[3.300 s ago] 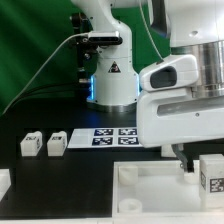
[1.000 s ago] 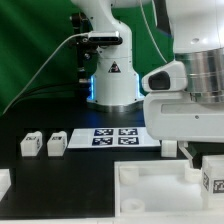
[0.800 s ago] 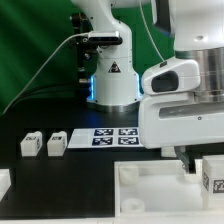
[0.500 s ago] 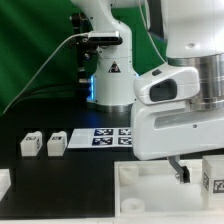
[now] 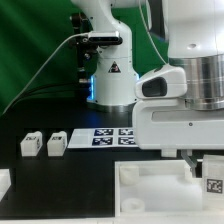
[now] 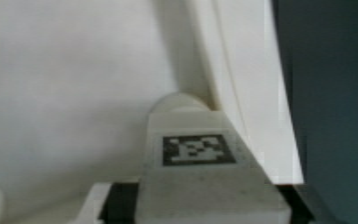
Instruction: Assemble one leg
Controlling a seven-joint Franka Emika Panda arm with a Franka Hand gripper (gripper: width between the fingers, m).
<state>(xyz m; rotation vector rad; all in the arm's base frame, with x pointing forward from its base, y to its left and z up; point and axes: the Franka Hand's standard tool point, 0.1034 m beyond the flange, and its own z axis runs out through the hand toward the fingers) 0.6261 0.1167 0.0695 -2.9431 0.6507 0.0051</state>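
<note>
My gripper [image 5: 204, 168] is at the exterior view's lower right, over the right end of the large white tray-like part [image 5: 150, 188]. It is shut on a leg [image 5: 212, 178], a stubby white block with a square tag. In the wrist view the leg [image 6: 197, 150] sits between my two dark fingers [image 6: 119, 203], with my gripper [image 6: 201, 205] closed on its sides. The leg's tip points down just inside the tray's raised rim [image 6: 226, 70]. Two more legs [image 5: 31, 144] [image 5: 55, 144] stand side by side on the black table at the exterior view's left.
The marker board [image 5: 105, 135] lies flat behind the tray, in front of the robot base [image 5: 110, 80]. Another white part [image 5: 3, 182] shows at the exterior view's left edge. In the wrist view, black table [image 6: 336, 100] lies beyond the tray's rim.
My wrist has turned and shifted over the tray's right end, and the held leg has stayed at about the same height. The two legs on the left have not moved.
</note>
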